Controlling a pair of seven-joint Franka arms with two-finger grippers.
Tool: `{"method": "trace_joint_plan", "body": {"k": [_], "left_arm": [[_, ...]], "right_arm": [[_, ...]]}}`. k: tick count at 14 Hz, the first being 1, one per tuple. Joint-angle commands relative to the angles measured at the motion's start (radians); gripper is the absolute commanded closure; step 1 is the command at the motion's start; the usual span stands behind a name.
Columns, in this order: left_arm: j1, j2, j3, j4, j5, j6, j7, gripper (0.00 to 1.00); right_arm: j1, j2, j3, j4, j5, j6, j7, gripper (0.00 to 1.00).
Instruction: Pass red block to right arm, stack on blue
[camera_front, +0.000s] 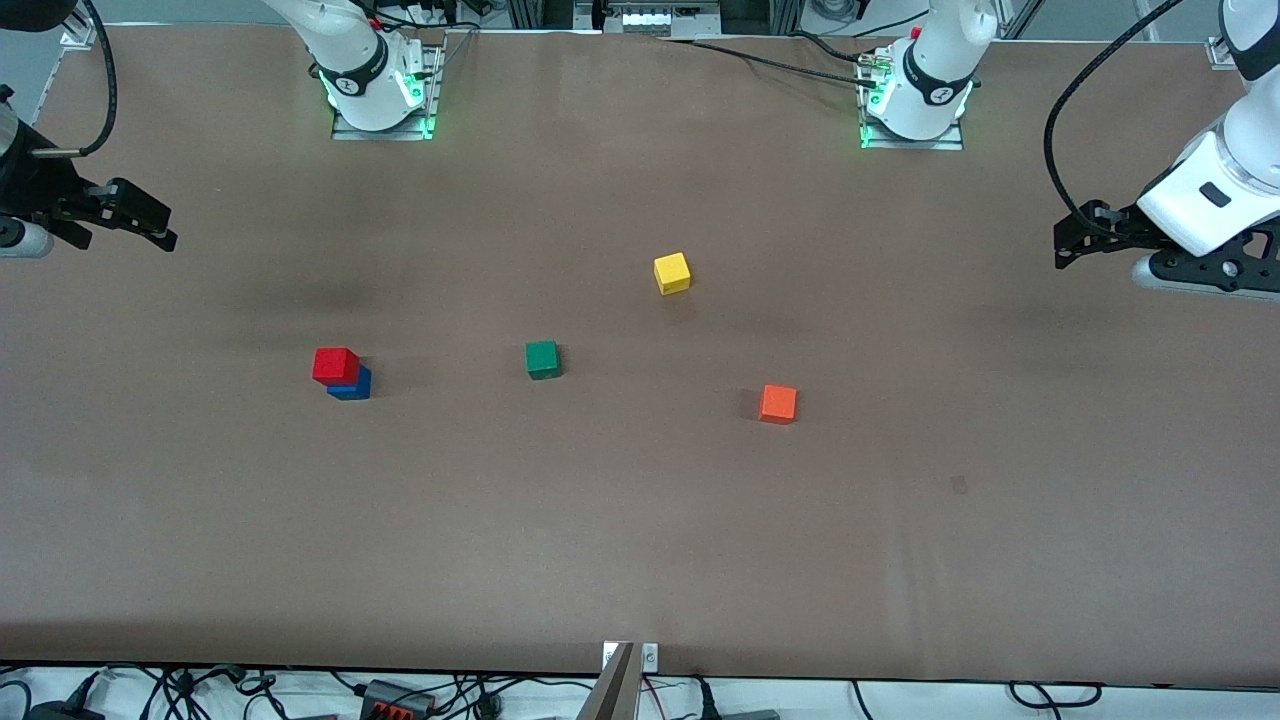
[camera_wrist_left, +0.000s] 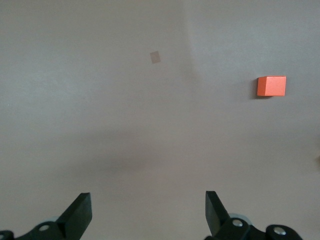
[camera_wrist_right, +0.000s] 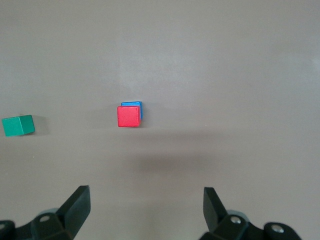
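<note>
The red block (camera_front: 335, 364) sits on top of the blue block (camera_front: 354, 388), slightly offset, on the brown table toward the right arm's end. In the right wrist view the red block (camera_wrist_right: 128, 116) covers most of the blue block (camera_wrist_right: 134, 104). My right gripper (camera_front: 165, 228) is open and empty, up in the air over the table's edge at its own end; its fingers frame bare table (camera_wrist_right: 147, 205). My left gripper (camera_front: 1062, 245) is open and empty, raised over the table at the left arm's end, and shows over bare table in its wrist view (camera_wrist_left: 148, 210).
A green cube (camera_front: 542, 359) lies mid-table, also in the right wrist view (camera_wrist_right: 18, 125). A yellow cube (camera_front: 672, 273) lies farther from the front camera. An orange cube (camera_front: 778, 403) lies toward the left arm's end, also in the left wrist view (camera_wrist_left: 271, 86).
</note>
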Motion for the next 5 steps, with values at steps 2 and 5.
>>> {"method": "trace_joint_plan", "body": {"k": [2,5], "left_arm": [[0.003,-0.004,0.003,0.016,-0.029,-0.019,0.026,0.00],[0.003,-0.004,0.003,0.016,-0.029,-0.019,0.026,0.00]], "right_arm": [[0.001,-0.013,-0.002,-0.014,-0.004,0.000,-0.018,0.00],[0.001,-0.013,-0.002,-0.014,-0.004,-0.003,-0.018,0.00]]}}
